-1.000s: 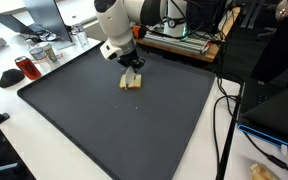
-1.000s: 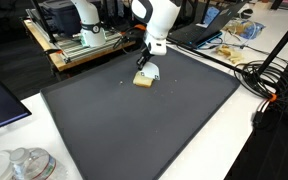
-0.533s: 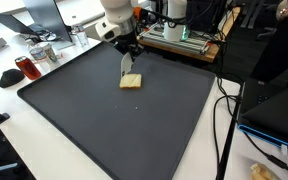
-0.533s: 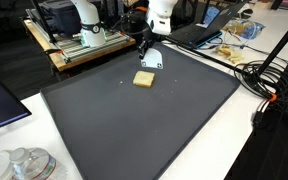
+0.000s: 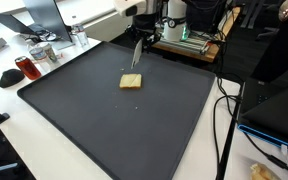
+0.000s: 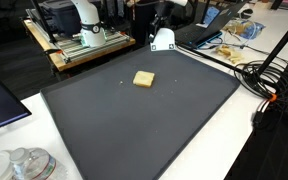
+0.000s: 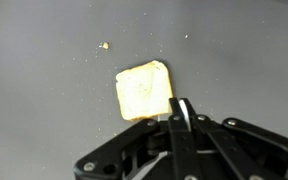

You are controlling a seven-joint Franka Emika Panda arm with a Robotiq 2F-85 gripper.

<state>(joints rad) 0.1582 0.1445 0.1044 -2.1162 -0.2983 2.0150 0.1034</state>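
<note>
Hanging clear above the mat (image 5: 104, 125), the gripper (image 7: 181, 122) has its black jaws closed on a thin, flat, pale blade (image 7: 181, 108), seen edge-on in the wrist view. In both exterior views the blade (image 5: 137, 55) (image 6: 162, 41) hangs down from the fingers, apart from the surface.

Bread slice (image 7: 144, 90): roughly square with rounded corners, pale yellow crumb face, darker crust rim. It lies flat on the mat, at about 10 o'clock from the blade tip in the wrist view; the tip shows just beside its 4 o'clock corner. In an exterior view the slice (image 5: 131, 81) sits at 6 o'clock below the gripper (image 5: 141, 38).

Mat: dark grey, matte, fine-grained, rectangular. A small crumb (image 7: 104, 45) lies at 10 o'clock from the slice, with finer specks nearby.

Off the mat: reddish cup (image 5: 24, 68) at 9 o'clock, black cables (image 5: 224, 110) at 3 o'clock, metal-framed equipment (image 6: 84, 40) at 1 o'clock
</note>
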